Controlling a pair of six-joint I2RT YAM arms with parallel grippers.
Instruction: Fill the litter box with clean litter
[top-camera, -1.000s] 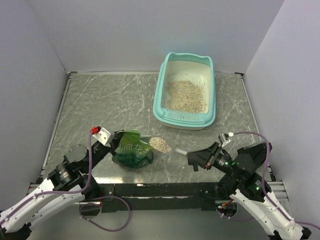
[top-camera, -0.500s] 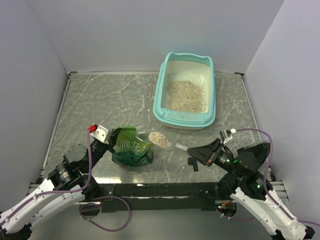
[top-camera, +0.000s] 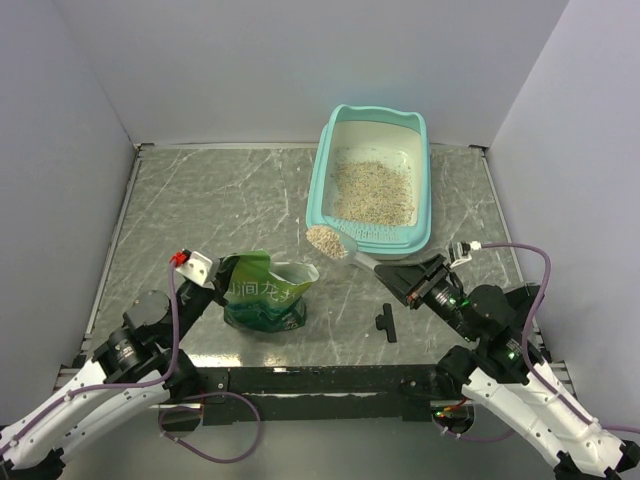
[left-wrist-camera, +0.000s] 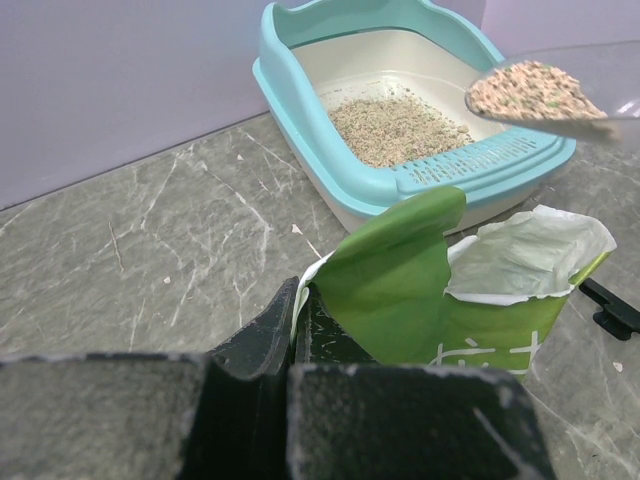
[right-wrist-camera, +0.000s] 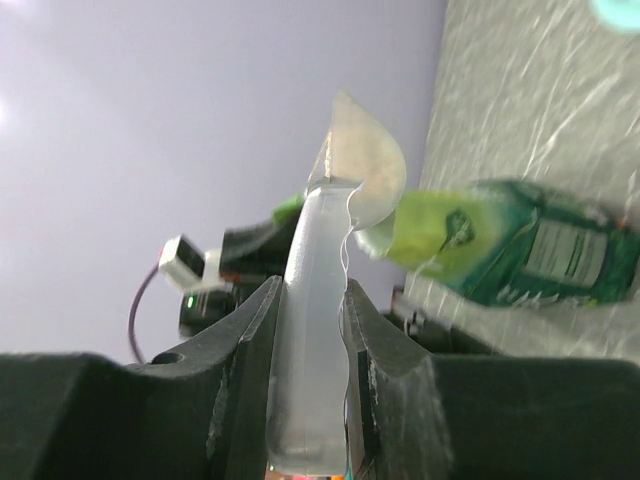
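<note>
The teal litter box (top-camera: 318, 200) stands at the back right with a patch of beige clean litter (top-camera: 372, 190) on its white floor. My right gripper (top-camera: 398, 278) is shut on the handle of a clear scoop (top-camera: 326, 241), heaped with litter and held beside the box's near left corner. The handle (right-wrist-camera: 315, 300) sits squeezed between both fingers. My left gripper (top-camera: 222, 270) is shut on the torn top edge of a green pouch (top-camera: 265, 295) that stands open on the table. The left wrist view shows the pouch flap (left-wrist-camera: 390, 270), scoop (left-wrist-camera: 535, 92) and box (left-wrist-camera: 300, 95).
A small black clip-like piece (top-camera: 386, 322) lies on the grey marbled table between the pouch and my right arm. Pale walls close in the left, back and right sides. A dark rail runs along the near edge.
My right gripper has lifted the loaded scoop away from the pouch mouth and carried it back and up to the box's near left corner. The left gripper and pouch stayed put.
</note>
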